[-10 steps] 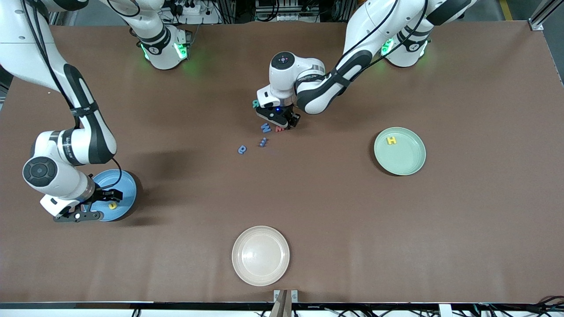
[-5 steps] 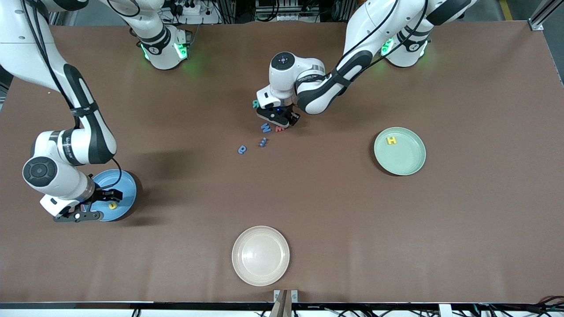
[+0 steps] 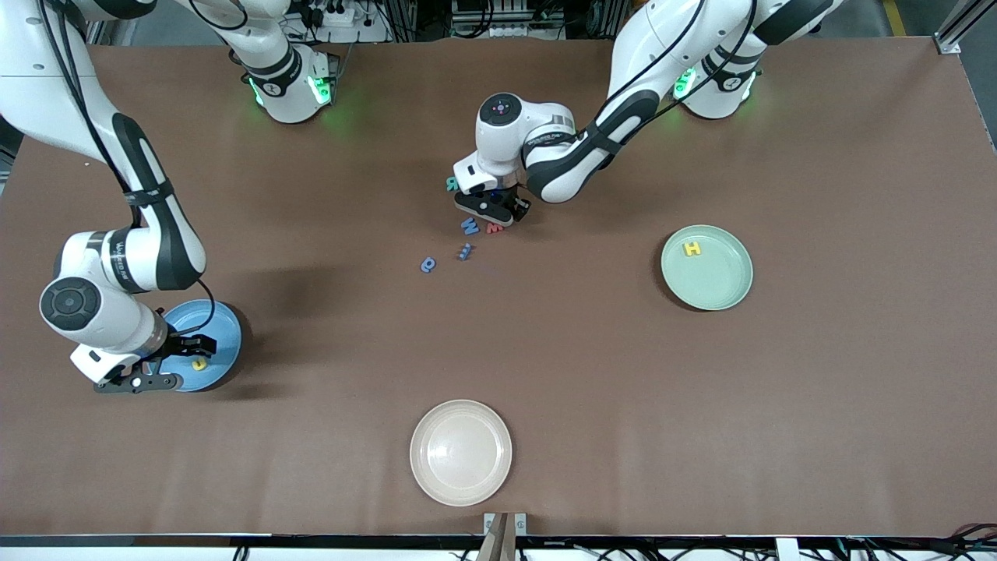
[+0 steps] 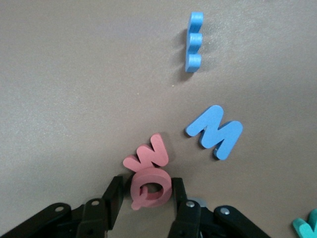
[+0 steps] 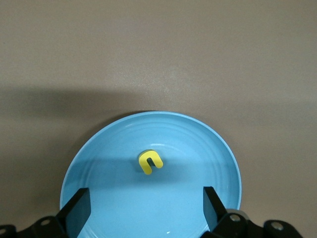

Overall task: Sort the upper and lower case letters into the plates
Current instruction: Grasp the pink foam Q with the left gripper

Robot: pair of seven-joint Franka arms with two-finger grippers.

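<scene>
So the left gripper [image 4: 147, 198] has its fingers closing on the red Q [image 4: 148, 188] right at the table, red W [image 4: 148, 156] touching it just ahead, so next it needs a clean lift toward the mint plate [image 3: 728, 292], while the right gripper [image 5: 146, 208] waits wide open and empty over the blue plate [image 5: 99, 168] holding the yellow u [image 5: 150, 162]

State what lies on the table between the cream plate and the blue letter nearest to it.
Nothing: the front view shows bare table between the cream plate and that blue letter.
</scene>
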